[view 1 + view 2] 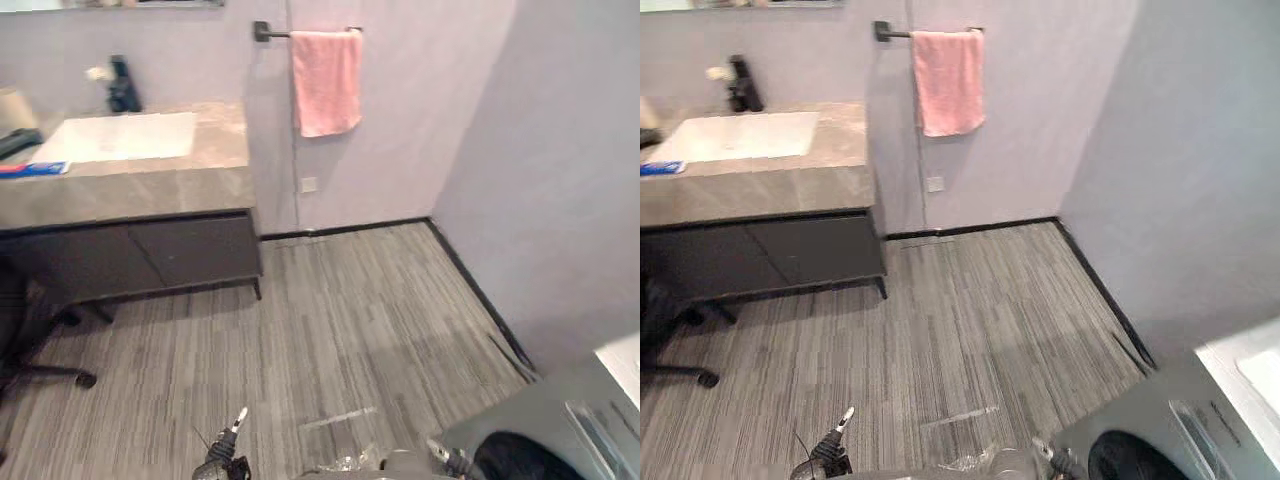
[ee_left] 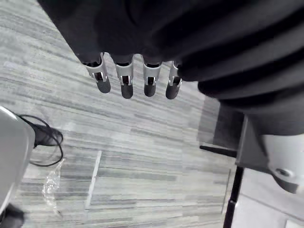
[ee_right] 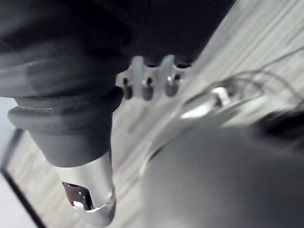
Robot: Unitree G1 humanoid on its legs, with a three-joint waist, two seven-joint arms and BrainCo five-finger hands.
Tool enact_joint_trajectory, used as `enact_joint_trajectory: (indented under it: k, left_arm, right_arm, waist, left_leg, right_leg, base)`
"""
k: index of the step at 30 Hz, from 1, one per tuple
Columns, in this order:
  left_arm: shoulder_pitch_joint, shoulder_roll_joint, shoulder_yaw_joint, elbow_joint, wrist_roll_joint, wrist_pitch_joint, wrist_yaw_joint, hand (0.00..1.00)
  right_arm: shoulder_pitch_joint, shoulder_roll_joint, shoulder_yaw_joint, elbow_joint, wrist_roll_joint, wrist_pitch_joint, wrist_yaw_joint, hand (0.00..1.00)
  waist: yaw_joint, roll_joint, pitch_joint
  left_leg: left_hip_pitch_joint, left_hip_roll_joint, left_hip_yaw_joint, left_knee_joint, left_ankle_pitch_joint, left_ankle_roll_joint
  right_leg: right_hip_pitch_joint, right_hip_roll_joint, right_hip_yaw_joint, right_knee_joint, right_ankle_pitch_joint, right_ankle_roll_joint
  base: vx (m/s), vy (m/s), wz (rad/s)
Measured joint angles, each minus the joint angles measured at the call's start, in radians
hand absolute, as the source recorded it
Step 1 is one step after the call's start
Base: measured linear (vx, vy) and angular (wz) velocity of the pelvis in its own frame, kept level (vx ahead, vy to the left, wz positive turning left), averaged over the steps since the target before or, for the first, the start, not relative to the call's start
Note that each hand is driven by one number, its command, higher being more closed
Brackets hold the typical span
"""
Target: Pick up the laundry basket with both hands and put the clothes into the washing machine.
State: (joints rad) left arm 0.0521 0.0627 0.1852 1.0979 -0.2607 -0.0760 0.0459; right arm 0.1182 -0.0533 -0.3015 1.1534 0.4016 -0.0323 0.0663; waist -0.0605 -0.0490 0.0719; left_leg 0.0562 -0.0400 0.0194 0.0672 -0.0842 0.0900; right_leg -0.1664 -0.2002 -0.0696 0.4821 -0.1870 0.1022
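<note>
Grey striped floor (image 1: pixel 350 330), washing machine (image 1: pixel 545 440) lower right, pink towel (image 1: pixel 326 82) top centre; left hand (image 2: pixel 126 81) and right hand (image 3: pixel 147 88) fingers straight, empty.

Grey striped floor (image 1: pixel 350 320) bears the washing machine (image 1: pixel 545 425), a dark vanity cabinet (image 1: pixel 150 255), a tape strip (image 1: pixel 338 419) and crumpled plastic (image 2: pixel 51 183)

The washing machine (image 1: pixel 1150 410) stands on the striped grey floor (image 1: pixel 970 330) at its near right-hand corner, close to the right wall (image 1: pixel 1200 180). Part of it shows: a grey front, a dark round door (image 1: pixel 1118 462) low down, and a white top (image 1: pixel 1252 372). Whether the door is open cannot be told.
</note>
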Motion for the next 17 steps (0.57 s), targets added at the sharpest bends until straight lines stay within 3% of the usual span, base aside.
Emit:
enact_joint_trajectory:
  k: [1,2,3,4,7,8,11,17]
  left_arm:
    - [0.0,-0.001,0.002,0.0,0.008,0.0,0.0,0.0]
    - [-0.002,0.009,0.006,-0.007,0.032,-0.001,0.0,0.0]
    - [-0.005,0.01,0.007,-0.006,0.056,0.0,-0.001,0.0]
    - [-0.005,0.008,0.007,-0.006,0.066,-0.001,-0.002,0.0]
    - [-0.002,-0.005,0.023,0.004,0.119,0.002,-0.003,0.0]
    - [0.002,-0.012,0.033,0.004,0.125,0.002,-0.003,0.0]
    - [0.019,-0.019,0.071,0.015,0.124,0.005,-0.002,0.0]
    - [0.04,-0.005,0.09,0.043,0.116,0.008,-0.004,0.0]
  right_arm:
    - [0.004,0.01,-0.005,0.011,0.002,0.001,-0.001,0.0]
    - [0.01,0.035,-0.02,0.012,0.021,0.003,-0.002,0.0]
    - [0.008,0.044,-0.032,0.01,0.031,0.002,-0.001,0.0]
    - [0.006,0.045,-0.044,0.009,0.031,0.0,-0.001,0.0]
    - [-0.006,0.044,-0.054,0.0,0.039,-0.003,0.0,0.0]
    - [-0.005,0.038,-0.054,0.001,0.039,-0.002,0.0,0.0]
    - [-0.013,0.027,-0.053,0.001,0.038,-0.002,0.001,0.0]
    - [-0.015,0.027,-0.053,0.017,0.037,-0.001,0.001,0.0]
  waist:
    - [0.001,-0.008,0.0]
    - [-0.002,-0.037,0.002]
    - [-0.004,-0.048,0.001]
    - [-0.004,-0.042,0.001]
    - [-0.006,-0.02,0.003]
    - [-0.003,0.001,-0.008]
    - [0.02,0.01,-0.028]
    - [0.02,0.007,-0.038]
  left_leg:
    - [-0.006,0.001,-0.024,0.002,-0.004,-0.014]
    - [-0.014,0.0,-0.047,0.004,-0.009,-0.039]
    - [-0.019,0.023,-0.052,0.003,-0.01,-0.057]
    - [-0.021,0.039,-0.056,-0.001,-0.008,-0.067]
    - [0.001,0.096,-0.06,-0.069,0.043,-0.139]
    - [0.015,0.122,-0.046,-0.095,0.068,-0.167]
    - [0.031,0.15,-0.035,-0.124,0.074,-0.176]
    - [0.026,0.153,-0.039,-0.145,0.092,-0.176]
  right_leg:
    - [0.008,0.008,0.021,-0.066,0.035,-0.005]
    - [0.032,0.009,0.046,-0.156,0.163,0.002]
    - [0.061,0.013,0.037,-0.185,0.139,0.032]
    - [0.068,0.025,0.025,-0.197,0.139,0.031]
    - [0.117,0.063,-0.061,-0.268,0.131,0.019]
    - [0.139,0.082,-0.076,-0.293,0.136,0.012]
    - [0.164,0.117,-0.082,-0.359,0.152,0.005]
    - [0.182,0.129,-0.095,-0.416,0.179,0.005]
  base:
    - [0.12,-0.382,1.43]
    - [0.1,-0.391,1.1]
    - [0.11,-0.455,1.0]
    - [0.07,-0.347,0.73]
    - [0.06,-0.237,0.49]
    - [0.08,-0.194,0.37]
    - [0.03,-0.111,-0.07]
    - [0.05,-0.017,0.03]
